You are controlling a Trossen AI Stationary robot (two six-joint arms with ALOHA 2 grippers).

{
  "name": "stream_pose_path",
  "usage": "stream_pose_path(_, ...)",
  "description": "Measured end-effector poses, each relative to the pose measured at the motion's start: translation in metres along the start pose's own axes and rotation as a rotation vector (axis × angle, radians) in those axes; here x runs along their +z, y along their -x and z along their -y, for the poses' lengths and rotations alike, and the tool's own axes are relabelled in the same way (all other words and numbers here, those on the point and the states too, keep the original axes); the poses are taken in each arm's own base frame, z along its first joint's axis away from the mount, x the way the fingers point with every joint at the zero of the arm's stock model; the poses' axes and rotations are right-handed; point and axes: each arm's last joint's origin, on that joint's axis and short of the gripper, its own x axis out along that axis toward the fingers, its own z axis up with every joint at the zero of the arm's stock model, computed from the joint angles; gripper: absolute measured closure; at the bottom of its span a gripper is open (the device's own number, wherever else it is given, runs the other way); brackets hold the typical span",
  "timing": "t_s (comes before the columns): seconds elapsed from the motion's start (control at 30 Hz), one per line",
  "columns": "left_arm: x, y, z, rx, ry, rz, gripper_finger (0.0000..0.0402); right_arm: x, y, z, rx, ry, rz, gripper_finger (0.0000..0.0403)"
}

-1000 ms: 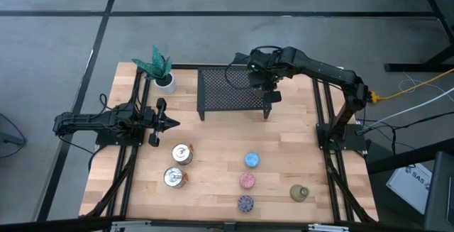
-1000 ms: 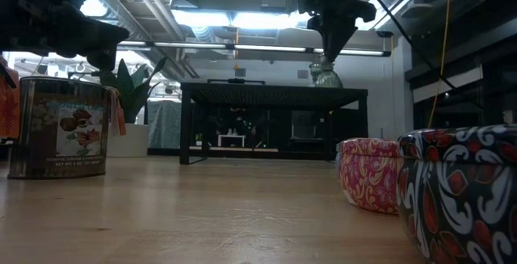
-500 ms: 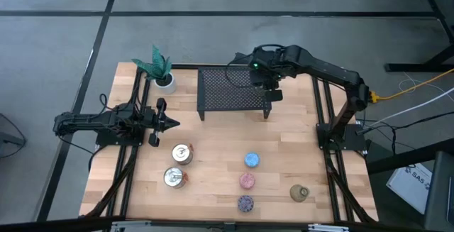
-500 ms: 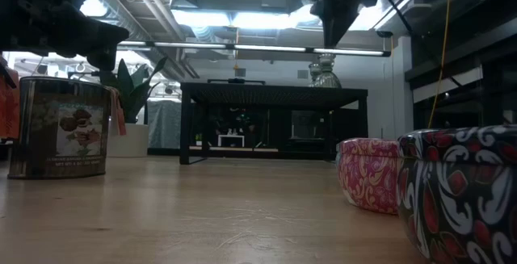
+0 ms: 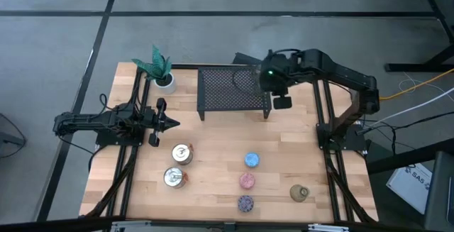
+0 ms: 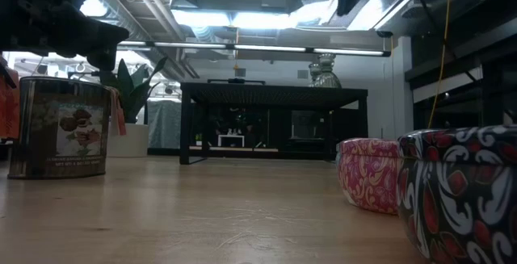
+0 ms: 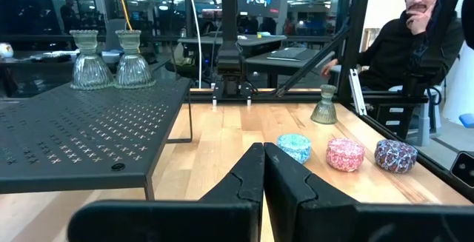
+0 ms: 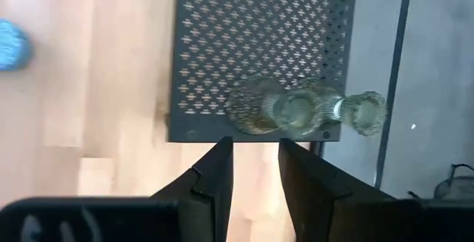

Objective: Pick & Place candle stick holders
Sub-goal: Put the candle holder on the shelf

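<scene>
The right gripper [image 5: 281, 101] hangs just off the black mesh rack [image 5: 230, 89] at its 3 o'clock corner; in the right wrist view its fingers [image 8: 215, 172] stand parted with nothing between them. Two clear olive glass holders [image 8: 285, 106] stand upright and touching on that same end of the rack top. The left gripper [image 5: 164, 124] waits at the table's 9 o'clock side, its fingers [image 7: 255, 175] pressed together and empty.

Six holders remain on the wooden table [image 5: 213, 154]: two silvery tins [image 5: 177, 166] near 7 o'clock, the blue holder [image 5: 252, 160], pink holder [image 5: 246, 181] and purple holder [image 5: 245, 203] lined up toward 6 o'clock, and a third olive glass holder [image 5: 299, 193] near 5 o'clock.

Risks, as I judge them: the two glass pieces sit close to the rack's edge and against each other, so a low pass by the right arm, or setting a third beside them, could knock one off. Their tall, narrow-waisted shape looks tippy.

From above, the glass on the rack is nearly invisible behind the arm. The low view cuts off the right gripper at the top, and the purple holder is cropped at its right edge.
</scene>
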Motion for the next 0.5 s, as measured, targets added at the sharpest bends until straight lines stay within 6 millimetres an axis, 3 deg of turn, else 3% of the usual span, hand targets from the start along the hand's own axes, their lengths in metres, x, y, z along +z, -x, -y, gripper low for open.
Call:
stream_pose_path(0.27,0.000,0.000,0.000,0.000,0.000,0.000,0.0400,0.000,0.015,-0.030,0.134,-0.025,0.033,0.0291)
stream_pose_path(0.5,0.000,0.000,0.000,0.000,0.000,0.000,0.0400,0.004,0.011,-0.061,0.208,-0.002,0.005,0.0291)
